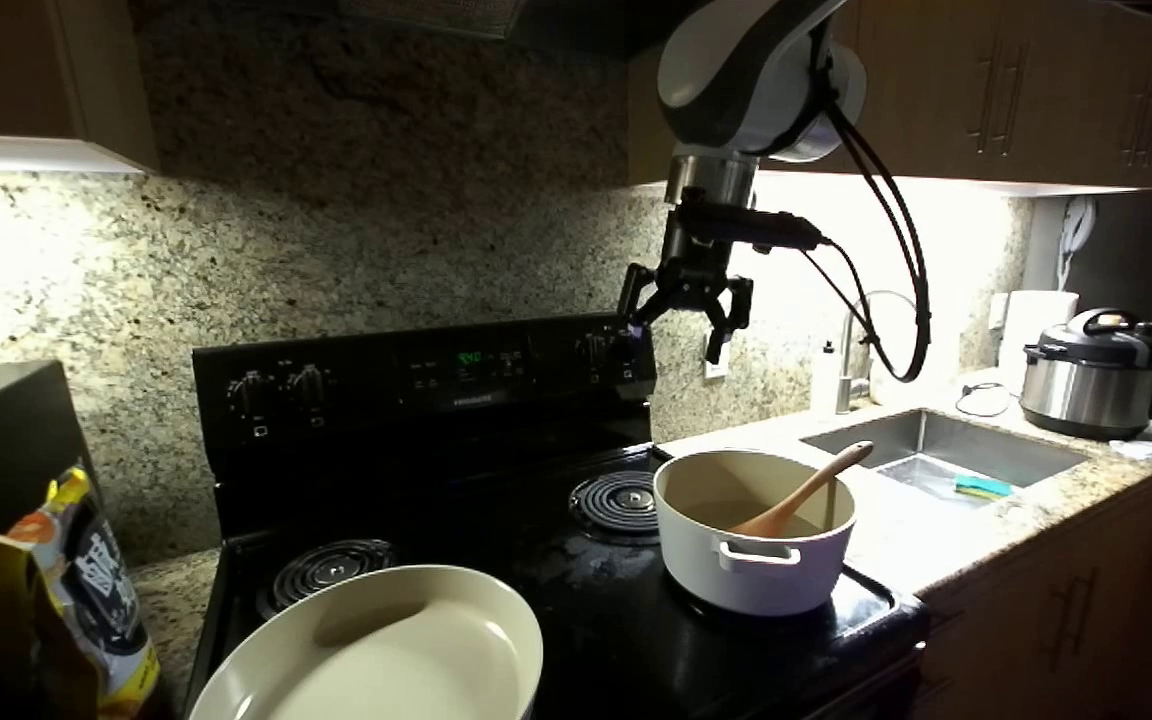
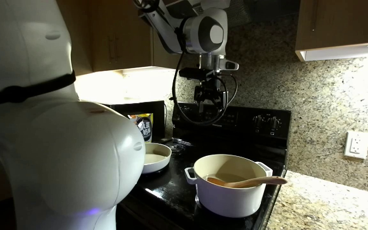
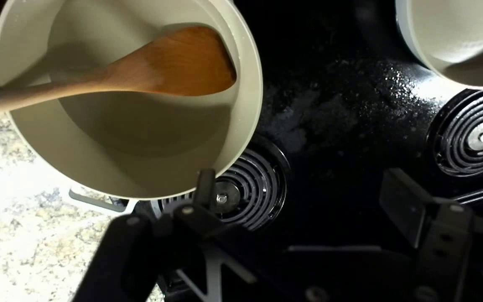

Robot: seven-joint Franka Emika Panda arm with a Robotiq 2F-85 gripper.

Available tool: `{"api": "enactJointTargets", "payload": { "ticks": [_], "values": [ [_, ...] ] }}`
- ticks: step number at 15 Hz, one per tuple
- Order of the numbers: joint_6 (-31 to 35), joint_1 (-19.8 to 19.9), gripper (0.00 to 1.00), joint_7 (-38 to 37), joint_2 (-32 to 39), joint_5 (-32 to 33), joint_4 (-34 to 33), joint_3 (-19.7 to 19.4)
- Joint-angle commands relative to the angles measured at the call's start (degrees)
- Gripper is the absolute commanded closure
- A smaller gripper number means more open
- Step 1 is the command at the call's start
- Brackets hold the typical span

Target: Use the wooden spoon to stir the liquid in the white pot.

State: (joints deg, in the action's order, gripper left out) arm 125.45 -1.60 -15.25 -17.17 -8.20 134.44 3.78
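Wrist view: the spoon (image 3: 141,73) leans in the pot (image 3: 250,100) — head toward three o'clock, handle over the rim at nine — with the liquid (image 3: 162,123) beneath. In an exterior view, the gripper (image 1: 676,338), jaws spread and holding nothing, hangs well above the pot, toward eleven o'clock.

Stove panel (image 1: 416,410): Frigidaire, clock (image 1: 469,357) 9:40. Bag (image 1: 91,590): Chinese chars, blurry. Spoon hdl (image 3: 27,95): script, illeg.
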Motion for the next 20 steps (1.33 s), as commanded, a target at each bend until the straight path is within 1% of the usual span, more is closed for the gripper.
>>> {"api": "enactJointTargets", "payload": {
  "ticks": [1,7,9,12,13,15,17,19,20],
  "values": [
    [1.79,1.84,0.0,-3.62,-0.88,-4.41,1.92,-2.46],
    [3.85,7.44,0.0,-11.36,0.91,-4.72,4.11,-6.27],
    [6.98,8.38,0.0,-13.29,3.58,-6.95,4.78,-7.33],
    [9.62,8.57,0.0,-14.09,5.71,-13.49,6.46,-9.09],
    [7.43,8.59,0.0,-12.28,4.77,-9.9,5.36,-8.52],
    [8.22,8.59,0.0,-12.35,6.19,-11.88,5.74,-9.16],
    [8.26,8.6,0.0,-12.74,6.37,-12.14,5.73,-9.21],
    [6.95,9.09,0.0,-13.35,6.65,-12.33,5.14,-9.77],
    [6.54,9.52,0.0,-12.42,6.53,-13.18,5.41,-10.64]
  ]
}}
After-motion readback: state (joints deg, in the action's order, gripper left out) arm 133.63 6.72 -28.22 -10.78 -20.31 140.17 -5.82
